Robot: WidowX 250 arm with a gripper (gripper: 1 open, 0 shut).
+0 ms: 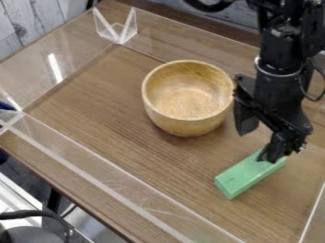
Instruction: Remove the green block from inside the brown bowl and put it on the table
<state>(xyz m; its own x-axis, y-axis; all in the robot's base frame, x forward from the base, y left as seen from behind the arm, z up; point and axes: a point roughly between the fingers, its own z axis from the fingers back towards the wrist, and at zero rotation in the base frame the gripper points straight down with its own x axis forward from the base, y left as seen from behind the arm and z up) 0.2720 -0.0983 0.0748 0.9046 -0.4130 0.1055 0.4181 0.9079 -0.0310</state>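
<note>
Bright, even green with no pattern on the block, pale tan with a faint grain on the wooden bowl, warm brown streaked with darker wood grain across the surface, and plain matte black on the claw.

Beside the brown bowl, on the side where the green block lies, a matte black robot arm is seen, built of blocky, angular segments. Small round screw heads or holes are dotted over its upper housing. A black cable is looped along the outer edge, on the side turned away from the bowl. At the end nearer the block, a black gripper with dark, chunky, ridged fingers is carried. Finer markings cannot be made out.
</note>
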